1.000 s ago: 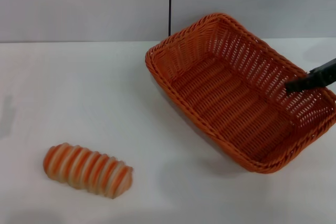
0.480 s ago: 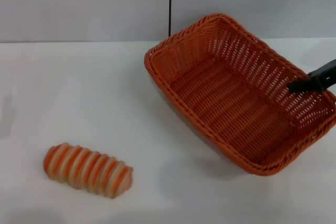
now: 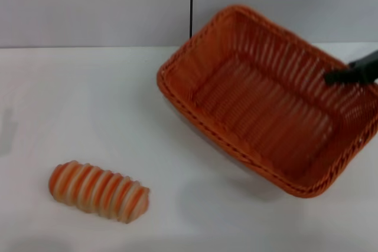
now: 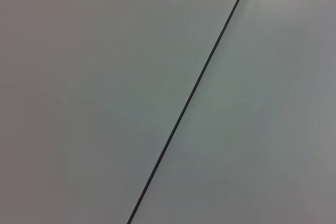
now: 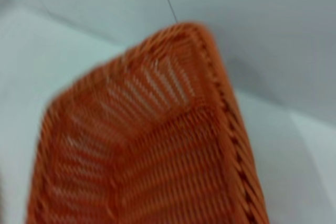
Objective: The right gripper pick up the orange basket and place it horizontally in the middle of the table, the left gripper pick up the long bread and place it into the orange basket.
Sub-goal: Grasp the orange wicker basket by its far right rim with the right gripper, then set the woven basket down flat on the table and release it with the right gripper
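Observation:
The orange basket (image 3: 212, 51) hangs tilted above the right half of the white table (image 3: 88, 104), with its shadow on the tabletop beneath it. My right gripper (image 3: 339, 77) holds the basket's right long wall; one slim black finger shows inside that wall. The right wrist view looks down into the basket (image 5: 226, 103) from close by. The long bread (image 3: 98, 191), striped orange and cream, lies at the front left of the table, well apart from the basket. My left gripper is out of view.
A grey wall (image 3: 94, 4) with a thin dark vertical seam (image 3: 191, 1) stands behind the table. The left wrist view shows only that wall and the seam (image 4: 189, 103). Bare tabletop lies between the bread and the basket.
The basket has risen and shifted a little to the left, carried by my right gripper. The bread has not moved.

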Robot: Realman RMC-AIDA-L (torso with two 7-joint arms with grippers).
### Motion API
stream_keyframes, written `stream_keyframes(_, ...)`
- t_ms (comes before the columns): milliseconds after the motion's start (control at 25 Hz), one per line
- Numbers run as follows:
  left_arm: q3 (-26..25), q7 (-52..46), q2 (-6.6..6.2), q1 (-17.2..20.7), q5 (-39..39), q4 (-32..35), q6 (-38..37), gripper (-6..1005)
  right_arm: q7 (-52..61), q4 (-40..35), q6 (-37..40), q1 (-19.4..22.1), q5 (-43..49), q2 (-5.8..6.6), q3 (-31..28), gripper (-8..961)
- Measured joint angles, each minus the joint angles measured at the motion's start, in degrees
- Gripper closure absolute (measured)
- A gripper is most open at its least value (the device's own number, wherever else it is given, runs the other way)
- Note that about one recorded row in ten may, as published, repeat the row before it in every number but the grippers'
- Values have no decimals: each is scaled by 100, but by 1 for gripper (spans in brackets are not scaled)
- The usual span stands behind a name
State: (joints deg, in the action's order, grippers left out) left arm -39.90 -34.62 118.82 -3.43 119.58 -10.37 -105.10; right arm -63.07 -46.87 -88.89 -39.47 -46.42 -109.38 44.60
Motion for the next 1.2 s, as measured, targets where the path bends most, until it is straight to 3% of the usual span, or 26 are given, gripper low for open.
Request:
stream_keyframes(160, 0, 0, 0, -9, 8, 0, 32, 166, -539, -39, -523, 174, -879, 119, -727, 775)
stream_keyframes(280, 0, 0, 0, -16, 6, 0, 40, 166, -726, -25, -721, 268, -1243, 195, -952, 768)
stream_keyframes(360, 0, -1, 0, -29, 3, 0, 54, 166, -895, 4, -938, 377, -1660, 347, -1069, 763)
stream_keyframes(400, 0, -2, 0, -39, 4, 0, 63, 166, -895, 4, -938, 377, -1660, 347, -1069, 761)
stream_keyframes(560, 0, -6, 0, -77, 8, -40, 87, 167, -1053, -191, -1443, 447, -1951, 584, -1034, 751)
stream_keyframes(600, 0, -7, 0, -83, 6, -52, 92, 167, -1053, -191, -1443, 447, -1951, 584, -1034, 749)
stream_keyframes(760, 0, -9, 0, -138, 2, -72, 107, 167, -1155, -644, -1826, 392, -1964, 828, -552, 740)
stream_keyframes(960, 17, -9, 0, -209, 30, -78, 182, 167, -1164, -848, -1839, 212, -1938, 945, 261, 728)
stream_keyframes(1200, 50, -10, -4, -229, 38, -75, 269, 167, -1327, -680, -1822, -185, -1521, 887, 808, 714)
